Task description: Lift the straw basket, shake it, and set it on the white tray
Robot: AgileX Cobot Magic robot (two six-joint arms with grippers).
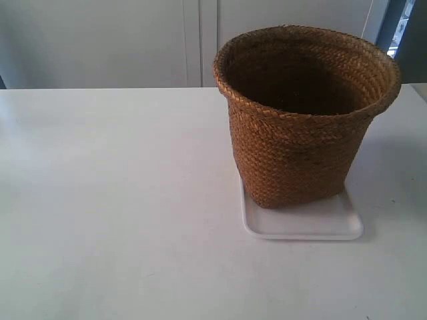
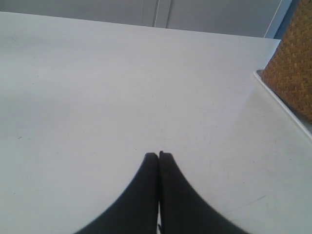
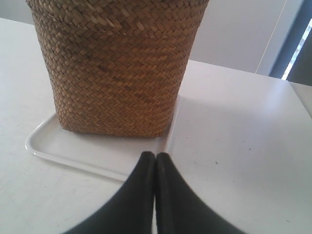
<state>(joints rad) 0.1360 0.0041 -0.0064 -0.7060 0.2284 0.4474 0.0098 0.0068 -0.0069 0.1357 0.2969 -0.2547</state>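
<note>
The brown woven straw basket (image 1: 300, 127) stands upright on the white tray (image 1: 303, 223), right of the table's middle in the exterior view; its inside is dark. My right gripper (image 3: 155, 155) is shut and empty, hovering just off the tray's corner (image 3: 97, 153) with the straw basket (image 3: 117, 68) a short way in front of it. My left gripper (image 2: 159, 155) is shut on nothing over bare table, with the straw basket (image 2: 292, 73) and the white tray's edge (image 2: 287, 109) off to one side. Neither arm shows in the exterior view.
The white table (image 1: 120, 200) stretches wide to the basket's left in the exterior view. Grey cabinet doors (image 1: 133, 40) stand behind the table's far edge, and a dark gap with a window (image 1: 407, 27) shows at the back right.
</note>
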